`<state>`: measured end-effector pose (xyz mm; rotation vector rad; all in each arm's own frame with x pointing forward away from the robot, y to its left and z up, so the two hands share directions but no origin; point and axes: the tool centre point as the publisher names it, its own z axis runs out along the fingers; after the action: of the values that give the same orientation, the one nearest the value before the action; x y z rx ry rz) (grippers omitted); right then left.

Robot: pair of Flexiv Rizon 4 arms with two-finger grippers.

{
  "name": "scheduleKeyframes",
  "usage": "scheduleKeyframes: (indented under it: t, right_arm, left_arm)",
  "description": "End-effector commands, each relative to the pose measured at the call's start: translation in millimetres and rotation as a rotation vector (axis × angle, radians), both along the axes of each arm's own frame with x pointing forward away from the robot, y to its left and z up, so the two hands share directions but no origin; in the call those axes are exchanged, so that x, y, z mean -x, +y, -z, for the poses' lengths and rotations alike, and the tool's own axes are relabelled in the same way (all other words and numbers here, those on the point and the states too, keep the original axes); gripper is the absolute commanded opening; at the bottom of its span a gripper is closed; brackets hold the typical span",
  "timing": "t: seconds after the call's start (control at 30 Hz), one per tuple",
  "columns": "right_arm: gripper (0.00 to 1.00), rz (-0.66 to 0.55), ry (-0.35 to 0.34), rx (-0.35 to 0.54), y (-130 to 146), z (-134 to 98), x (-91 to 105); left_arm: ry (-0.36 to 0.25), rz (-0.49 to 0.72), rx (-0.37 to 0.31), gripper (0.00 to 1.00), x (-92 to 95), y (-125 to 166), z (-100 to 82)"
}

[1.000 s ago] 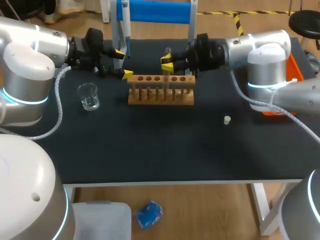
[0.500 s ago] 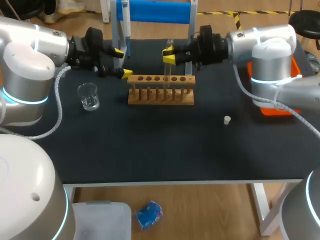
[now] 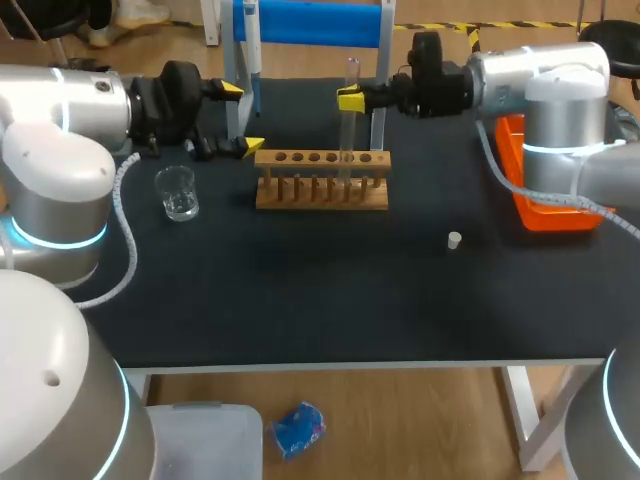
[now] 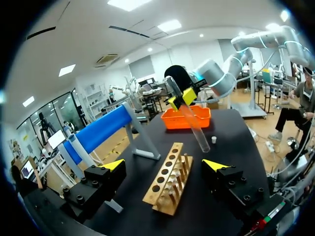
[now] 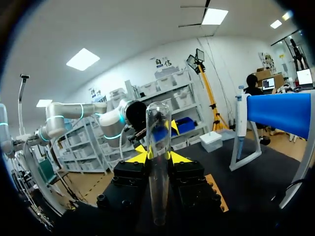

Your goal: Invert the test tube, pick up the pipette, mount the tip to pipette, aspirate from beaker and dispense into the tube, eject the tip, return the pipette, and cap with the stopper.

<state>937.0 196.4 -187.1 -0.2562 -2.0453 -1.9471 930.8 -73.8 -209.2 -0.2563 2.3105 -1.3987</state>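
Clear glass test tube (image 3: 347,135) is clamped in the right tool (image 3: 350,98), one yellow tip on each side. The right wrist view confirms it: both tips press the tube (image 5: 158,196) from opposite sides of that tool (image 5: 158,157).
- Tube stands roughly upright over the right part of the wooden rack (image 3: 320,180). In the head view its lower end shows below the rack's top board; can't tell if it's inside a hole. In the left wrist view the tube (image 4: 194,125) leans a little, beyond the rack (image 4: 165,182).
- Left tool (image 3: 242,118): fingers wide apart, holding nothing, just beside the rack's left end. From its own camera the rack lies ahead, between the spread tips of the left tool (image 4: 165,164).
- Glass beaker (image 3: 177,193) is on the desk (image 3: 300,290), left of the rack and near the left arm, not touching either.
- White stopper (image 3: 454,240) is on the desk to the right of the rack, well apart from it.
- Pipette (image 5: 240,123) hangs at the end of the blue stand (image 3: 310,22) behind the rack.
- Orange tray (image 3: 535,200) is at the desk's right edge, partly hidden by the right arm.
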Motion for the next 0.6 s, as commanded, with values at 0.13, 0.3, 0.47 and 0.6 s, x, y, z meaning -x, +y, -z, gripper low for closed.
scheduleKeyframes:
  t: [0.13, 0.3, 0.47, 0.6]
  right_arm:
    - [0.00, -0.010, 0.076, -0.025, -1, 0, -1.7]
    - [0.00, -0.038, 0.386, -0.049, -2, -5, 12.7]
    - [0.00, -0.031, 0.583, -0.057, -4, -10, 21.5]
    - [0.00, -0.031, 0.583, -0.057, -4, -10, 21.5]
  left_arm:
    - [-0.199, 0.023, 0.150, 1.00, 1.9, -6, -18.6]
    - [-0.500, 0.343, 0.181, 1.00, 23.7, -19, -24.6]
    - [-0.573, 0.401, 0.147, 1.00, 29.9, -24, -23.5]
    - [-0.573, 0.401, 0.147, 1.00, 29.9, -24, -23.5]
